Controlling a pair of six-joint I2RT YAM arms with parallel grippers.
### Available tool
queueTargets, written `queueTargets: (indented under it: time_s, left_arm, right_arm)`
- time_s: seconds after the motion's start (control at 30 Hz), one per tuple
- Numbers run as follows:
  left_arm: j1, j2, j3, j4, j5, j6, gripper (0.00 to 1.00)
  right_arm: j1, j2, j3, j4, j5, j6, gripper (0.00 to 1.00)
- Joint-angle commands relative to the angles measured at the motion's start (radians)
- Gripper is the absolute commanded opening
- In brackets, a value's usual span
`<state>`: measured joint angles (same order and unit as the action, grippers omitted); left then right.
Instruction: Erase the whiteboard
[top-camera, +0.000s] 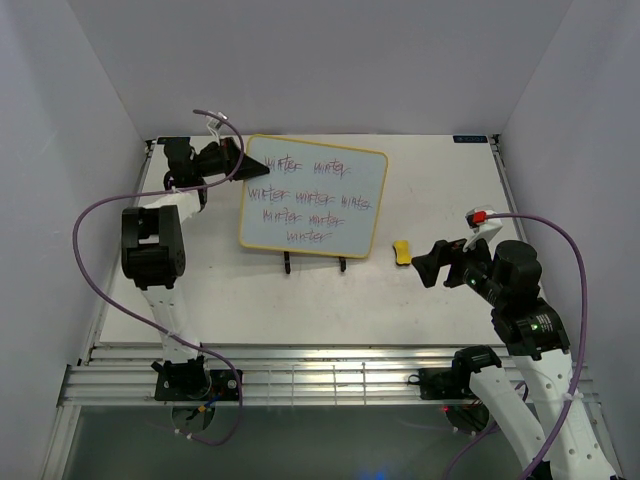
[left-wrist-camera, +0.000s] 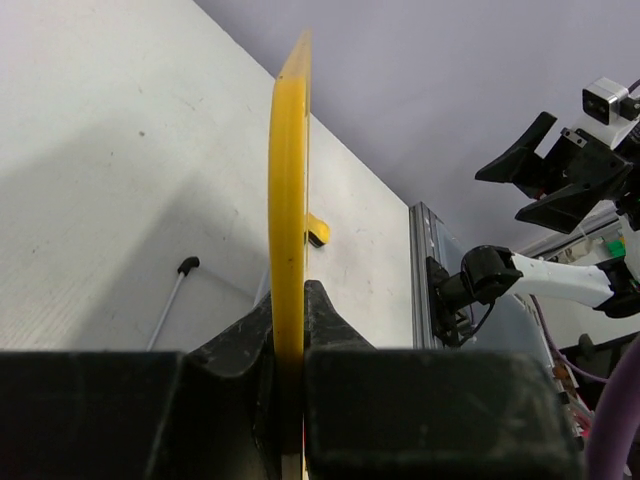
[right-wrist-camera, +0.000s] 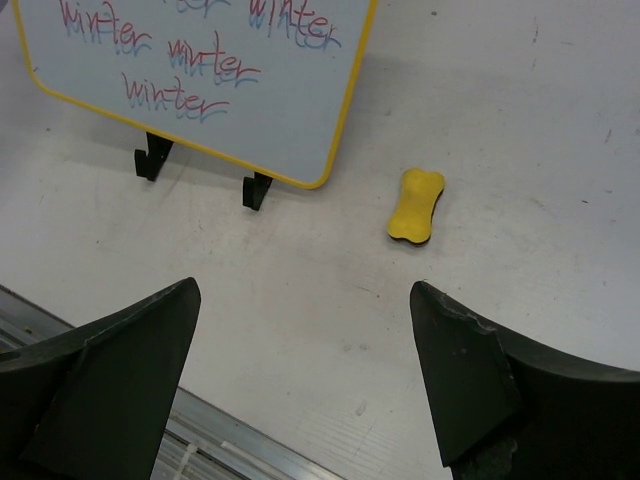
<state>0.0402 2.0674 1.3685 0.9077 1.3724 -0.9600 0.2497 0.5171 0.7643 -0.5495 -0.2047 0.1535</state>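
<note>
The whiteboard (top-camera: 313, 195) stands tilted on its black wire stand at mid-table, its white face covered with purple-red scribbled words inside a thin yellow frame. My left gripper (top-camera: 243, 165) is shut on the board's left edge. In the left wrist view the yellow frame (left-wrist-camera: 288, 180) runs edge-on straight up from between the two black fingers (left-wrist-camera: 335, 325). A small yellow eraser (top-camera: 401, 250) lies on the table right of the board. My right gripper (top-camera: 432, 264) hangs open just right of the eraser; from its wrist the eraser (right-wrist-camera: 415, 205) lies ahead, beyond the spread fingertips, and the whiteboard (right-wrist-camera: 200, 70) fills the upper left.
The stand's black feet (top-camera: 314, 264) rest on the white table in front of the board. Aluminium rails (top-camera: 330, 380) run along the near edge between the arm bases. White walls enclose the table on three sides. Purple cables loop from both arms.
</note>
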Motion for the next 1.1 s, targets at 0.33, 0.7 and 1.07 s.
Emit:
queueTargets:
  time_s: [0.33, 0.7, 1.07]
  left_arm:
    - [-0.023, -0.234, 0.047, 0.185, -0.16, -0.241, 0.0]
    - [-0.025, -0.604, -0.155, -0.551, -0.269, 0.143, 0.0]
    - [-0.025, -1.087, -0.428, -1.211, -0.496, 0.336, 0.0]
  right_arm:
    - [-0.001, 0.053, -0.01, 0.053, 0.168, 0.093, 0.9]
    - [-0.015, 0.29, 0.113, 0.051, 0.338, 0.13, 0.9]
    - [-0.049, 0.448, 0.155, 0.114, 0.325, 0.066, 0.9]
